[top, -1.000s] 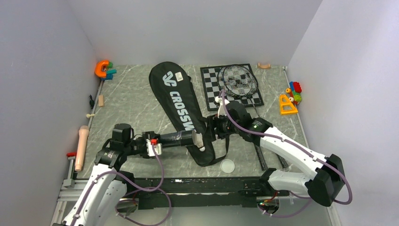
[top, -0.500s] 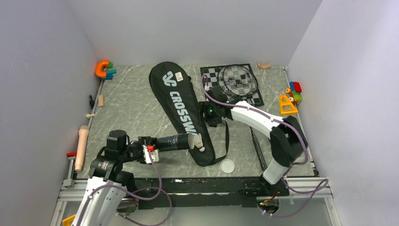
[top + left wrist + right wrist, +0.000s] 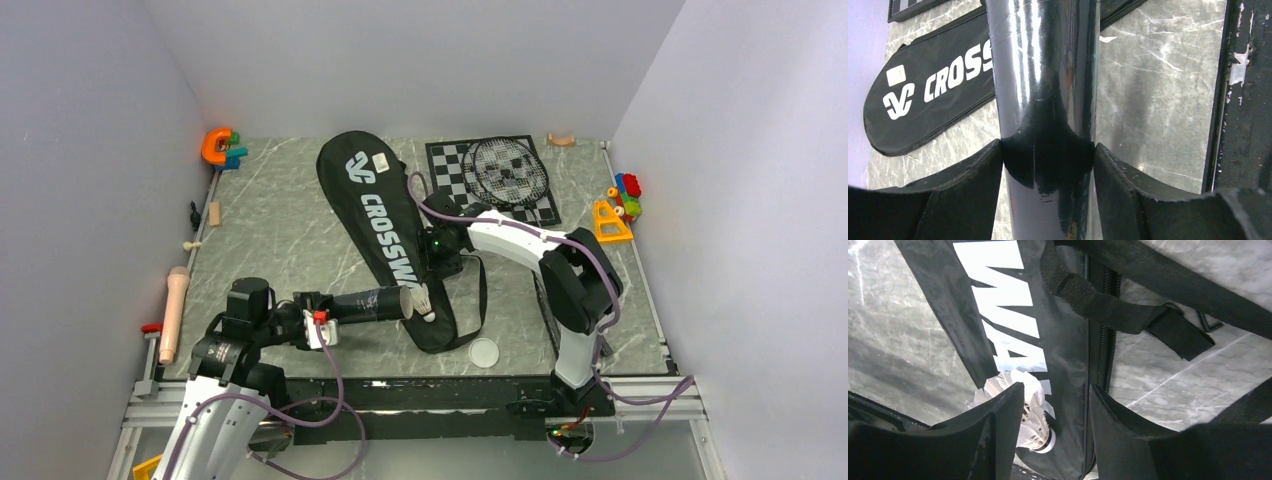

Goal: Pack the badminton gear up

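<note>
Nearest the arm bases, the white round lid (image 3: 484, 352) lies flat on the table (image 3: 280, 230), apart from everything else. It is light and rigid, and probably best pinched across its rim. Just beyond it, the left gripper (image 3: 1048, 155) is clamped on the long dark tube (image 3: 1043, 75), its two pads pressed against opposite sides of the glossy wall near the closed end. The tube lies roughly level, with its open mouth pointing toward the bag. It looks stiff but thin-walled and slick, so a firm hold low on the body seems right, and a hard squeeze might dent it. At the tube's mouth a white feather shuttlecock (image 3: 1035, 420) lies on the black "CROSSWAY" bag (image 3: 1063, 340). It weighs almost nothing and its feathers would crush easily, so the safer hold is on the cork base or a gentle one around the skirt. The bag is soft and floppy, with a loose strap and a zip running along its edge. The right gripper (image 3: 1055, 390) hovers over the bag with its fingers about half open and nothing between them. The shuttlecock sits just ahead, near one finger, and I cannot tell whether it touches. Farthest off, a thin black racket (image 3: 510, 168) rests with its strung head on the chessboard (image 3: 450, 190). It is light and springy, and best held by the handle.
</note>
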### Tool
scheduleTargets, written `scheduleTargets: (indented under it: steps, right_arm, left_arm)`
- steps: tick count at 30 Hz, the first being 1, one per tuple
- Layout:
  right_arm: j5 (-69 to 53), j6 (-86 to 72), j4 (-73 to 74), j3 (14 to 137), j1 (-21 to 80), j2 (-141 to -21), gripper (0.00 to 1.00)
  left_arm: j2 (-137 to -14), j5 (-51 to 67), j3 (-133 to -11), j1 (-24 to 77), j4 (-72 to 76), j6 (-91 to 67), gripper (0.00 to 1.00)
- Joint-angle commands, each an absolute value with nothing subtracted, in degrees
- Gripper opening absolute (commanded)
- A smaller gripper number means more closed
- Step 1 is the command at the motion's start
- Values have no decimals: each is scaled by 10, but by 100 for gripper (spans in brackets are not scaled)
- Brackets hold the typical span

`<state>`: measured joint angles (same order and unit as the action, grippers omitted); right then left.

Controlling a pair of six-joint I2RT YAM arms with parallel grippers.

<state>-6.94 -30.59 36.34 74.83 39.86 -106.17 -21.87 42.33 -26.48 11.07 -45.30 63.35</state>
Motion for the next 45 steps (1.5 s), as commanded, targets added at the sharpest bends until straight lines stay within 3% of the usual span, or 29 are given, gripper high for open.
scheduleTargets:
  steps: [1, 7, 18, 26, 32, 37, 39, 41, 45]
  right_arm:
    - [-96, -312, 362, 752, 408, -1068, 54]
    - [-103, -317, 355, 752, 415, -1081, 46]
    - [-87, -308, 388, 763, 413, -1049, 0]
    - [-67, -335, 384, 724, 358, -881, 0]
    - [-90, -403, 253, 605, 322, -707, 0]
    - [-109, -450, 163, 554, 322, -643, 0]
    - [-84, -440, 192, 565, 321, -667, 0]
    - [-54, -421, 241, 578, 322, -702, 10]
    - [-31, -442, 230, 550, 317, -725, 58]
  left_arm:
    - [-222, 451, -267, 107, -426, 650, 0]
    - [-226, 451, -260, 107, -423, 661, 0]
    - [-243, 448, -255, 107, -398, 649, 0]
    - [-288, 446, -265, 107, -343, 547, 0]
    - [-307, 461, -265, 107, -301, 492, 0]
    - [-318, 465, -264, 107, -275, 468, 0]
    - [-318, 460, -265, 106, -275, 472, 0]
    - [-317, 453, -266, 105, -281, 478, 0]
    - [-297, 452, -259, 105, -288, 484, 0]
